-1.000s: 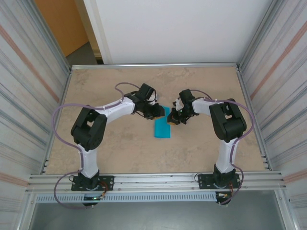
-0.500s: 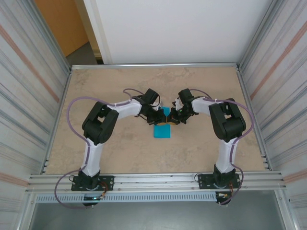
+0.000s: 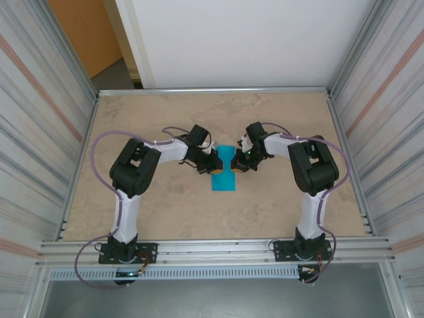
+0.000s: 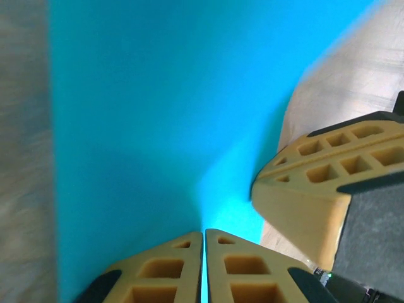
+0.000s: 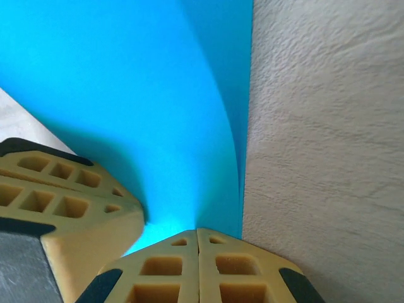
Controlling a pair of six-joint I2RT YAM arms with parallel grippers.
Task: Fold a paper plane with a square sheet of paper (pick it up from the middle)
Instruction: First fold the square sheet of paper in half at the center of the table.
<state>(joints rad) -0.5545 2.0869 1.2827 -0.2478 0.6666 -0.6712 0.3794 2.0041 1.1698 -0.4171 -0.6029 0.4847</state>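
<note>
From above, the sheet (image 3: 224,173) lay at the middle of the surface (image 3: 159,212), its near half flat toward 6 o'clock. The left pincer (image 3: 211,161) met its far half from 9 o'clock and the right pincer (image 3: 237,163) from 3 o'clock. The blue narrowed to a waist between them. That pairing probably served to raise the sheet from its middle, as the task asks, so a fold could form along it.

From the left wrist, the left pincer's tips stood closed at 6 o'clock with a thin blue line nipped between them. The sheet rose toward them in a soft valley. A finger (image 4: 315,196) of the right pincer sat at 4 o'clock, at the paper's edge.

From the right wrist, the right pincer's tips were pressed together at 6 o'clock. The sheet's curled edge ran down into them, so I judged it gripped there too. The left pincer's finger (image 5: 69,208) lay at 8 o'clock, close by.

No container was part of this scene; the sheet rested straight on the surface.
</note>
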